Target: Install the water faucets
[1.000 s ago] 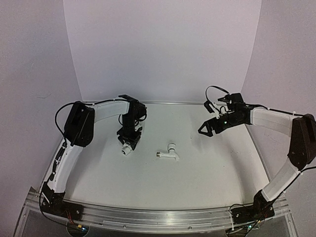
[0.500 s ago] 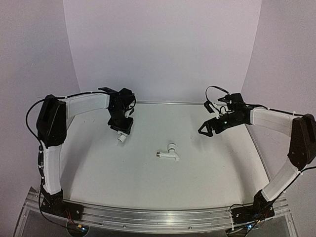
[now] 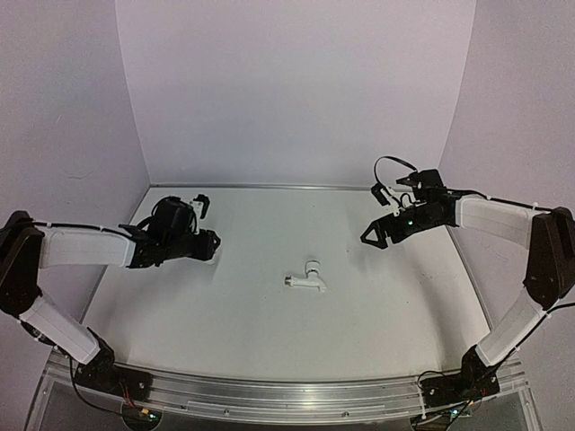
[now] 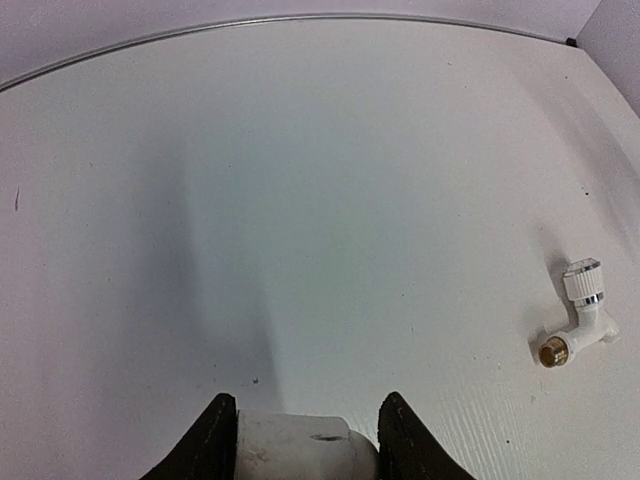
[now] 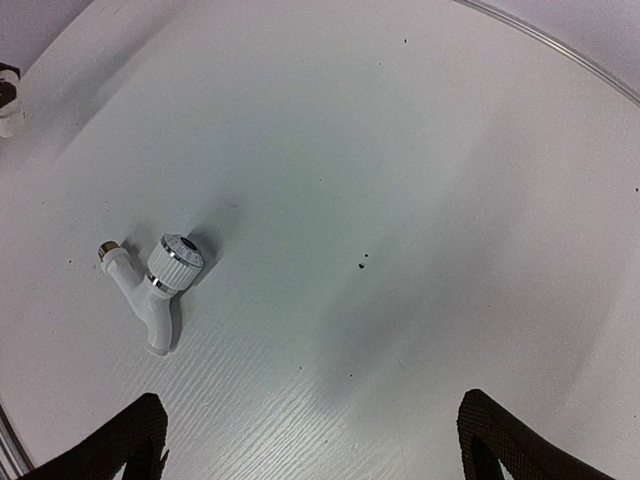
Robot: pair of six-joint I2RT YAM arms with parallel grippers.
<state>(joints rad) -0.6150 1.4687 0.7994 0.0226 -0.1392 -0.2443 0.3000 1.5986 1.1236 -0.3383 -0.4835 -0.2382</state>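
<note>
**A:** Left tool [image 3: 208,247] is clenched on the fitting [image 4: 292,442], the short white cylinder, raised well over the bench [image 3: 269,332] on its left side.

**B:** And the tap [image 3: 305,280]?

**A:** Lying on its side near the middle of the bench, well apart from both tools. Knob [image 5: 176,262] points to the back, brass end [image 5: 105,249] to the left, spout [image 5: 160,335] off to the right.

**B:** Right tool [image 3: 370,235]?

**A:** Released, jaws spread wide with nothing in them. It hangs right of the tap, angled down at it.

**B:** How will that tap handle?

**A:** I'd guess it's light and stiff, smooth plastic. It's likely to skid or roll on the bench if it gets nudged. The ribbed knob gives purchase, but it may turn in the grip.

**B:** So take the body?

**A:** That's my call: across the white body between knob and spout. That leaves the brass end bare so it can meet the fitting.

**B:** Anything in the way?

**A:** I see nothing between the right tool and the tap. The 2 pieces lie far apart, though. The walls [image 3: 296,90] stand close around the bench, tight beside the left arm. A black cable [image 3: 395,166] loops above the right wrist, and it could snag on a twist.
</note>
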